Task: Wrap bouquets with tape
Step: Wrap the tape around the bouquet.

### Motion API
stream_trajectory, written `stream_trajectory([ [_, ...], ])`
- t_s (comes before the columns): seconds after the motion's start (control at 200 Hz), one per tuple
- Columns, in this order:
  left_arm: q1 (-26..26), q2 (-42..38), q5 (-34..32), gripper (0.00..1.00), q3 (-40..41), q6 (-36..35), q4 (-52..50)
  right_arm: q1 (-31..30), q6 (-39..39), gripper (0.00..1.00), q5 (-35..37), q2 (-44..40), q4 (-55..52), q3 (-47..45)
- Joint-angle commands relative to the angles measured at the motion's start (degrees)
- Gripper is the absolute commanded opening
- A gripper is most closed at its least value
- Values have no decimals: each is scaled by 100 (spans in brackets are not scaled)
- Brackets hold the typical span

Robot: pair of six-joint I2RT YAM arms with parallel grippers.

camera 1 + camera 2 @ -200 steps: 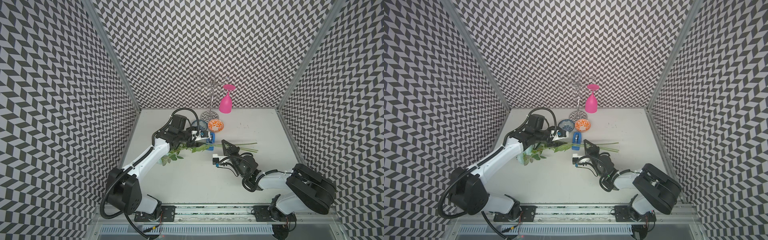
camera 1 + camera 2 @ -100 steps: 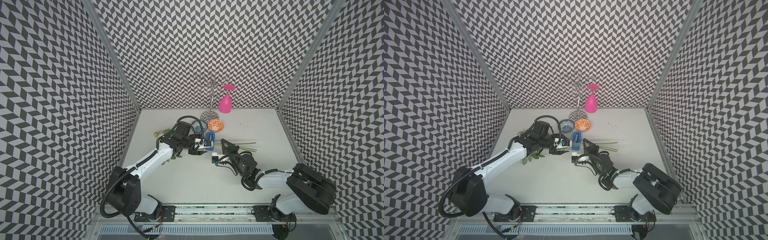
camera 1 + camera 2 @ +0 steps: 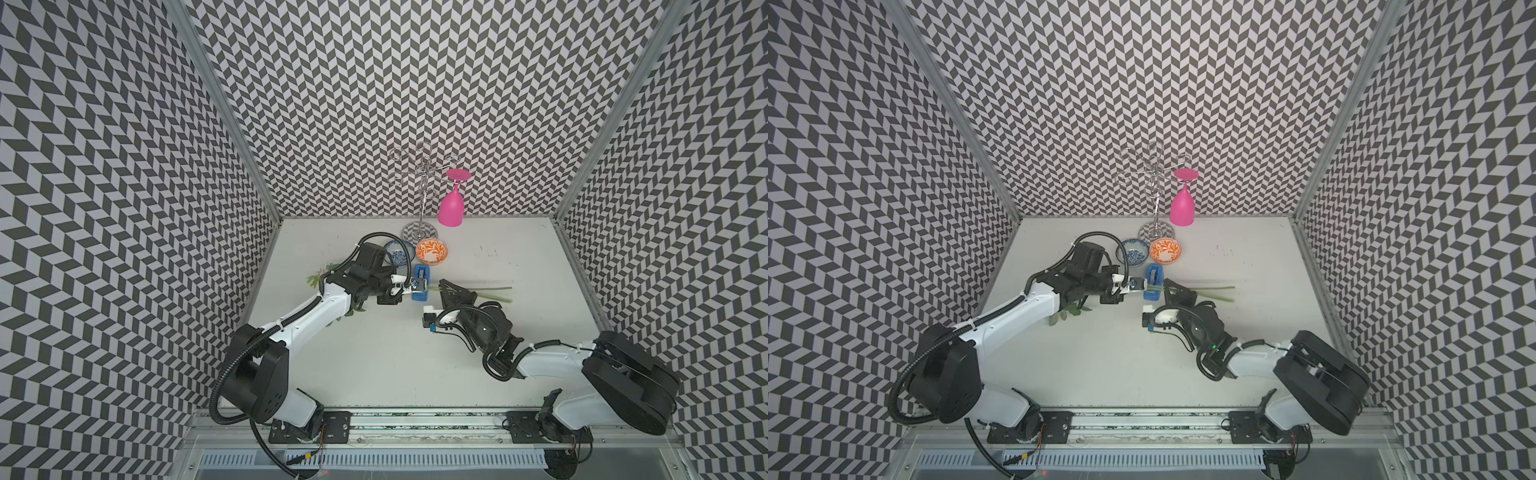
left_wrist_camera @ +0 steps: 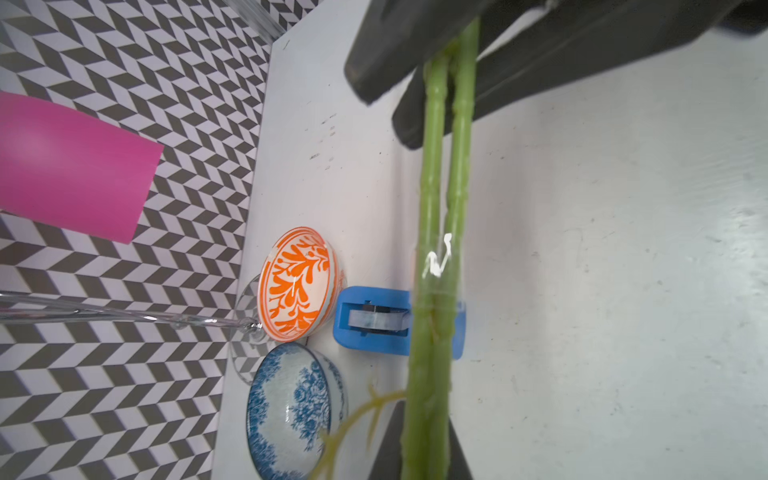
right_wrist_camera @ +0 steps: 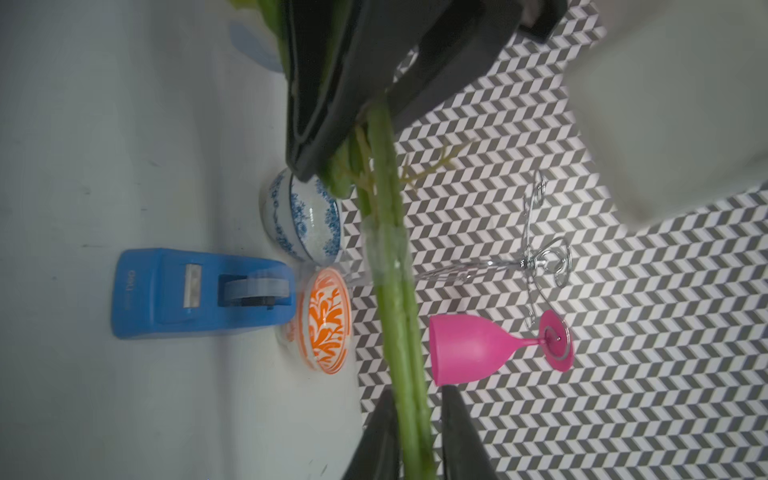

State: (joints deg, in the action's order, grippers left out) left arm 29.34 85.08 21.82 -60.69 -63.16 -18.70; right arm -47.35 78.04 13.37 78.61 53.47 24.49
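Bouquets (image 4: 432, 166): two knobbly green stems side by side, clear tape band (image 4: 436, 266) around.

tape (image 3: 420, 272) before two bowls (image 3: 431, 251), stems (image 3: 492, 289) over tape, rack (image 3: 423, 195) behind bowls

Matt blue plastic tape dispenser (image 5: 158, 307), glossy orange bowl (image 5: 326, 328), shiny metal rack (image 5: 548, 257)

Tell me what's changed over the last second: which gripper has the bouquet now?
The left gripper came down beside the tape dispenser and shut on the bouquet. The right gripper, clamped on it a second ago, has loosened and now stands open around it. The blooms swung toward the back wall. The dispenser, blue bowl, orange bowl and pink glass stayed put.
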Motion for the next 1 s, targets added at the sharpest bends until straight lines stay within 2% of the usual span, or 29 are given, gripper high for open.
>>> stream_trajectory([
  [0.0,4,-179,-388,0,123,48,796,176,-2015,53,-1592,-813,-1994,599],
  [0.045,47,-271,-509,0,301,90,1135,322,-2578,64,-2288,-1028,-2909,908],
  [0.105,110,-372,-666,0,546,29,1524,483,-3576,68,-2753,-1343,-3520,1191],
  [0.185,215,-486,-1036,0,854,-132,1982,1198,-4253,77,-4236,-1728,-4135,1510],
  [0.225,261,-535,-1211,0,1006,-245,2225,1550,-4693,82,-4707,-1785,-4294,1781],
  [0.29,346,-631,-1503,0,1320,-360,2835,2201,-5145,83,-5655,-1675,-4819,2419],
  [0.34,385,-703,-1674,0,1580,-459,3352,2604,-5703,86,-5995,-1472,-5117,2925],
  [0.406,427,-806,-1804,0,1905,-618,3976,2911,-6589,90,-5675,-1046,-5624,3687],
  [0.496,573,-836,-2160,0,2247,-971,4776,2960,-6627,88,-5020,-106,-7492,5041],
  [0.621,801,-676,-2804,0,2601,-1527,5815,2832,-5691,82,-5427,1108,-9525,6202],
  [0.741,904,-590,-3020,0,2794,-1848,6359,2253,-4630,80,-4980,1816,-10747,6782],
  [0.886,984,-652,-2932,0,2863,-1928,6454,2039,-4455,81,-4692,2082,-10814,6957],
  [0.996,999,-808,-2725,0,2789,-1687,6077,2040,-4383,81,-4522,2225,-10727,6944],
])
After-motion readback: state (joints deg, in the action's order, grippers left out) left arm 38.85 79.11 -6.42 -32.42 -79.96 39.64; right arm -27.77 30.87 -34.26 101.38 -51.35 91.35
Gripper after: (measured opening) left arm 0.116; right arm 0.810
